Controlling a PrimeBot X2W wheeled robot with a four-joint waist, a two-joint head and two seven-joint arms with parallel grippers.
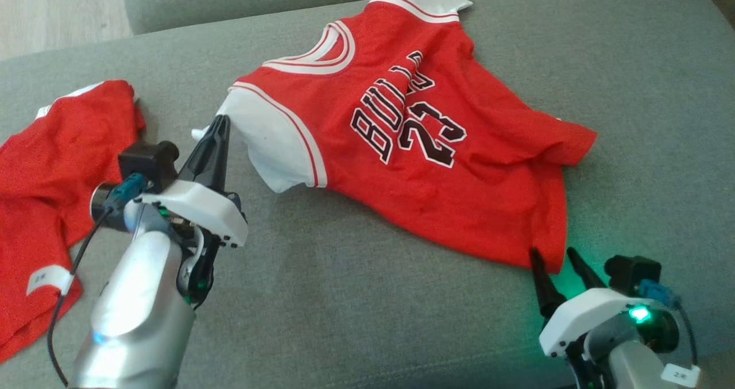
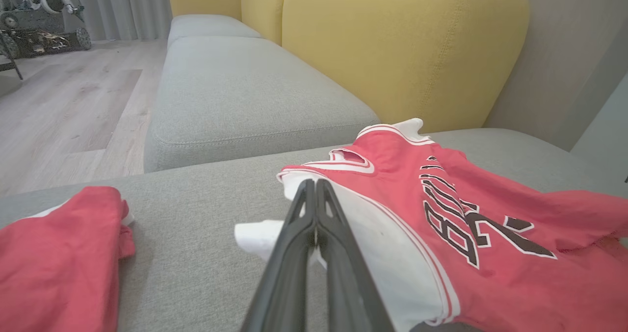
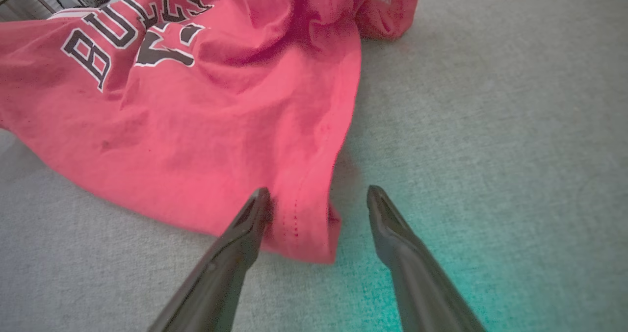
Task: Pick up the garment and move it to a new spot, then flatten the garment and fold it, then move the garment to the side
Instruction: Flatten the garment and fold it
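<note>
The garment (image 1: 448, 199) is a red jersey with white sleeves and black lettering, spread crumpled on the grey sofa seat (image 1: 356, 308). My left gripper (image 1: 221, 121) is shut on the edge of its white sleeve (image 1: 270, 142), which hangs lifted from the fingertips. In the left wrist view the closed left gripper (image 2: 312, 185) pinches white fabric of the garment (image 2: 490, 283). My right gripper (image 1: 552, 255) stands open at the jersey's lower hem corner. In the right wrist view the right gripper (image 3: 318, 197) straddles that hem of the garment (image 3: 196, 126), one finger over the cloth and one over the seat.
A second red garment (image 1: 51, 176) with a white label lies at the seat's left end, also in the left wrist view as a red heap (image 2: 54, 253). Yellow back cushions (image 2: 392, 52), another grey seat (image 2: 235, 91) and wood floor (image 2: 64, 111) lie beyond.
</note>
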